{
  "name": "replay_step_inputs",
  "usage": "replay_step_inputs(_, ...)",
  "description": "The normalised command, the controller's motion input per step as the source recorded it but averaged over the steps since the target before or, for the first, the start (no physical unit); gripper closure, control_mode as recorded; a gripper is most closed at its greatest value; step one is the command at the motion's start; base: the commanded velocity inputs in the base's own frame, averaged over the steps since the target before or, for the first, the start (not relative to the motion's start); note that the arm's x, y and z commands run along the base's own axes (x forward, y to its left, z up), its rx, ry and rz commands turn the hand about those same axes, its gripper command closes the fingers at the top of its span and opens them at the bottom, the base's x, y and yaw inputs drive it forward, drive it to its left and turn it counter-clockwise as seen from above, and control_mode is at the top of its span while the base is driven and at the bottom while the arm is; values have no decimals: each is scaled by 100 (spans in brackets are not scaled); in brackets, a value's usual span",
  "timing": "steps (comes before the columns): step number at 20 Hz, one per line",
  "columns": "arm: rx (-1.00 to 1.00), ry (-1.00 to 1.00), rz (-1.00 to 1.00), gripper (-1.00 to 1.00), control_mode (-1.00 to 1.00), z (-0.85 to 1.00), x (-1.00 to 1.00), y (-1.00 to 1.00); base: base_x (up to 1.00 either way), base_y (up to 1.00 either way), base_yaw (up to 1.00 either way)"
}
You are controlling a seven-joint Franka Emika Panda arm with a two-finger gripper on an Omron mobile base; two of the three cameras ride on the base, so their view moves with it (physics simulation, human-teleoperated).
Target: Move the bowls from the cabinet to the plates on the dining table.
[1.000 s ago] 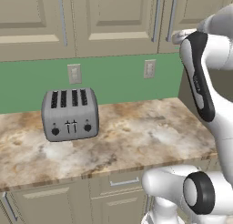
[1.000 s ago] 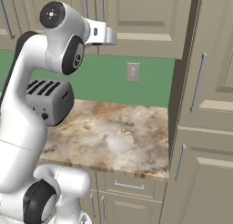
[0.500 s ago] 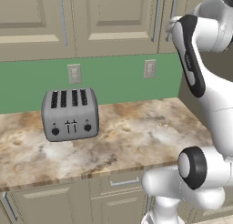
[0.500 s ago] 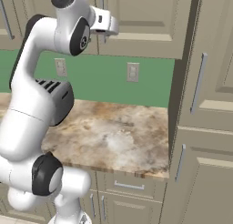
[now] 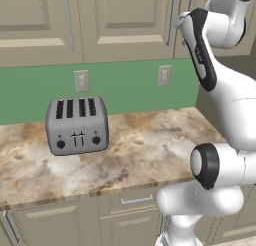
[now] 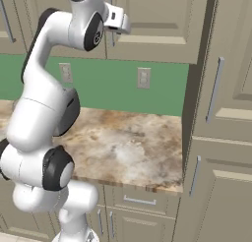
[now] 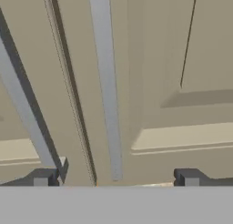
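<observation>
I'm holding the gripper up high, right in front of the cabinet, bc the doors are shut and nothing comes out till one's open; bowls presumably inside, can't see them, and plates + dining table aren't in frame. In hand view I'm looking straight at two door panels w/ the seam between them running up the left-centre. The right door's handle, a long silver bar, is lying roughly midway between the two fingertips, so I'm judging that's the one I'm lining up on. The left door's handle is slanting past near the left tip, beside it, not between. Jaws are standing wide apart, gripping nothing; whether a tip is touching the door face I can't tell from here. In right base view the hand is sitting at the cabinet's lower edge, close to the doors. Below, the worktop is carrying a toaster toward its left-back edge, well clear of the arm. Next, as I'm reading it: ease fwd, close on the bar, pull.
</observation>
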Motion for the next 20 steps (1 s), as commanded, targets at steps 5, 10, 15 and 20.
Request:
replay_step_inputs(5,0,1,0,-100,-100,0,48,6,0,0,0)
replay_step_inputs(10,0,0,0,-100,-100,-7,57,0,0,0,0)
replay_step_inputs(15,0,0,0,-100,-100,-25,51,0,0,0,0)
replay_step_inputs(20,0,0,0,-100,-100,-3,0,0,0,0,0)
